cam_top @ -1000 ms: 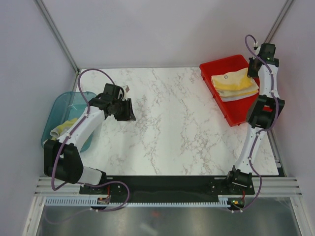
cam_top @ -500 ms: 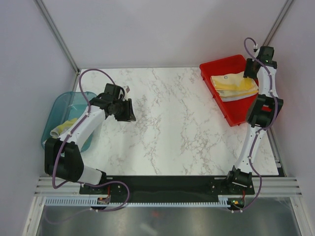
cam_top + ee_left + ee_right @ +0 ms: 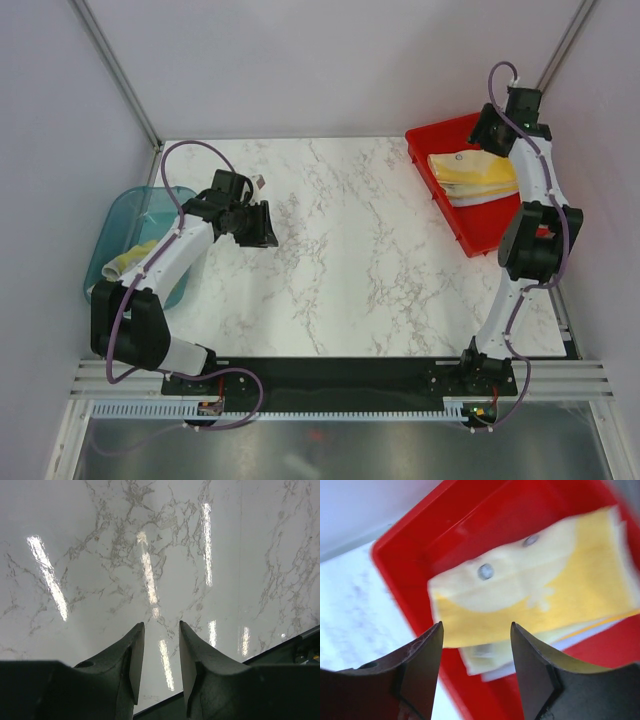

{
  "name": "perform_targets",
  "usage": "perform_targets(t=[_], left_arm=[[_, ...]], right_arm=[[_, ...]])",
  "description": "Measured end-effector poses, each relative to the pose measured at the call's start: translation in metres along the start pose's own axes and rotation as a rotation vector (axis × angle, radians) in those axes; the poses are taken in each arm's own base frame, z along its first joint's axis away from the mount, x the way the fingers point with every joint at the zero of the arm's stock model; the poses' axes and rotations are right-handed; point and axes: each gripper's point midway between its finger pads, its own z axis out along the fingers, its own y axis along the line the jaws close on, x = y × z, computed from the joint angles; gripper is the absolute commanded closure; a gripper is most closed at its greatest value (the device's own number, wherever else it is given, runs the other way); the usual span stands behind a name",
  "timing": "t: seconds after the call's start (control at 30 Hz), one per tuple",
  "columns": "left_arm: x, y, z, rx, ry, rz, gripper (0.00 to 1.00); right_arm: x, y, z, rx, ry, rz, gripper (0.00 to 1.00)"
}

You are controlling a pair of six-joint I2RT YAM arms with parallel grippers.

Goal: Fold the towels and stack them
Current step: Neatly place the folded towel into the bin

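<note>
Folded yellow and cream towels (image 3: 472, 176) (image 3: 530, 600) lie stacked in the red tray (image 3: 445, 140) (image 3: 415, 540) at the back right. My right gripper (image 3: 492, 128) (image 3: 476, 626) hovers open above the tray's far end, with nothing between its fingers. Another yellow towel (image 3: 128, 260) lies crumpled in the teal bin (image 3: 125, 215) at the left. My left gripper (image 3: 262, 226) (image 3: 161, 625) is over the bare marble, open and holding nothing.
The marble tabletop (image 3: 340, 240) spans the middle between bin and tray. Metal frame posts (image 3: 115, 70) rise at the back corners. A black base rail (image 3: 340, 375) runs along the near edge.
My right gripper has opened, letting go of the top towel, which now lies flat on the stack. It has lifted and pulled back toward the far end of the tray. The left arm is unmoved.
</note>
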Motion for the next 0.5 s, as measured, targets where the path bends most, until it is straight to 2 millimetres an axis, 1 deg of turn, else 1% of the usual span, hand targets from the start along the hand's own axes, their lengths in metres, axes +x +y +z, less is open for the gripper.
perform_targets(t=[0.03,0.07,0.13,0.23,0.27,0.33,0.37,0.5], left_arm=[[0.0,-0.001,0.0,0.004,0.001,0.0,0.59],[0.0,-0.002,0.0,0.009,0.003,0.0,0.59],[0.001,-0.002,0.0,0.014,0.004,-0.001,0.59],[0.0,-0.003,-0.001,0.016,0.0,0.001,0.59],[0.0,-0.003,-0.002,0.017,-0.002,0.001,0.59],[-0.002,-0.005,-0.005,0.02,-0.013,0.005,0.59],[-0.002,-0.005,-0.007,0.022,-0.019,0.007,0.59],[-0.005,-0.008,-0.014,0.029,-0.042,0.014,0.59]], right_arm=[[0.006,0.011,0.002,-0.029,0.005,0.071,0.36],[0.019,0.018,0.004,-0.044,0.033,0.152,0.37],[0.046,0.023,0.013,-0.048,0.096,0.307,0.36],[0.089,0.024,0.023,-0.009,0.203,0.529,0.36],[0.099,0.026,0.024,0.005,0.226,0.598,0.35],[0.11,0.028,0.028,0.029,0.25,0.71,0.35],[0.113,0.03,0.028,0.035,0.257,0.745,0.35],[0.115,0.046,0.033,0.047,0.25,0.868,0.35]])
